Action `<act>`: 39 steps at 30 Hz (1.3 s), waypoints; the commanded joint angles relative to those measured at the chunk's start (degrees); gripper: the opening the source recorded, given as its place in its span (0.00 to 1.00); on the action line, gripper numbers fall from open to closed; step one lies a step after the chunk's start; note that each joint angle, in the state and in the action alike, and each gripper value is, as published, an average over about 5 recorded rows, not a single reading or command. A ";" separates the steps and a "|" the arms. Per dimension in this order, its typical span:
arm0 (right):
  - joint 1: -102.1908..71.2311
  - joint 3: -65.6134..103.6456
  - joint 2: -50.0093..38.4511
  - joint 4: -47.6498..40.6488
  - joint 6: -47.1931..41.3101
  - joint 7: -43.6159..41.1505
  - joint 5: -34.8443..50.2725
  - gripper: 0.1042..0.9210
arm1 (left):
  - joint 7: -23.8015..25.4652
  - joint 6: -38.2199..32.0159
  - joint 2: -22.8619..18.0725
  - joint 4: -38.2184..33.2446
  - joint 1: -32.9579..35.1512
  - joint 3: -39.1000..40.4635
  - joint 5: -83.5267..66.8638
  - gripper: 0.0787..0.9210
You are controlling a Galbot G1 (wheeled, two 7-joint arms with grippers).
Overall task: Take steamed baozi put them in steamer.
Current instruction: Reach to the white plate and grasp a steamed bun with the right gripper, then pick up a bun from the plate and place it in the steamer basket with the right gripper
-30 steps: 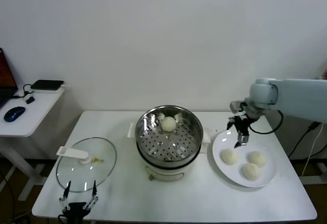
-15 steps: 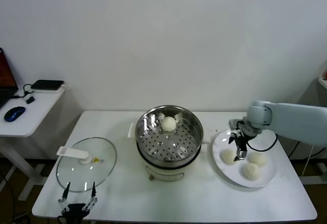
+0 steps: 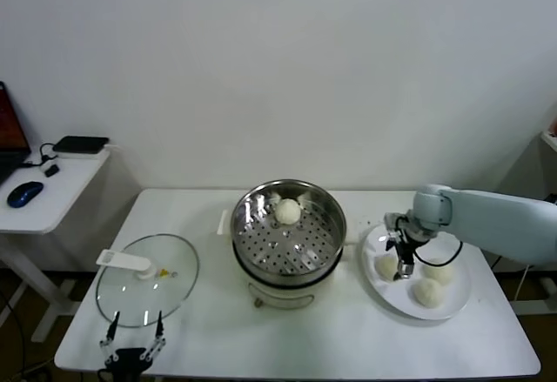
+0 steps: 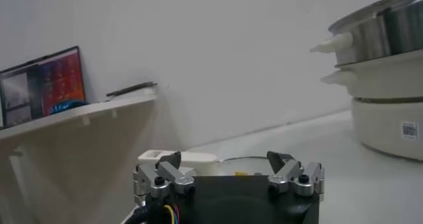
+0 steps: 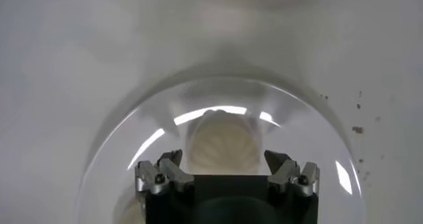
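Cream baozi (image 5: 223, 143) between spread right gripper (image 5: 226, 171) fingers.

Laptop (image 3: 7, 134) cut by frame edge

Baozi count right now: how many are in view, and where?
4. One baozi sits in the steamer, toward the back. Three lie on the plate: and. The right hand, open, is at the leftmost. None seem hidden.
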 commanded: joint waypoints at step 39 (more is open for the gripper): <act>48.27 -19.11 9.81 19.69 0.31 -12.19 28.65 0.62 | 0.19 0.30 -0.99 -2.20 0.49 1.05 0.34 0.88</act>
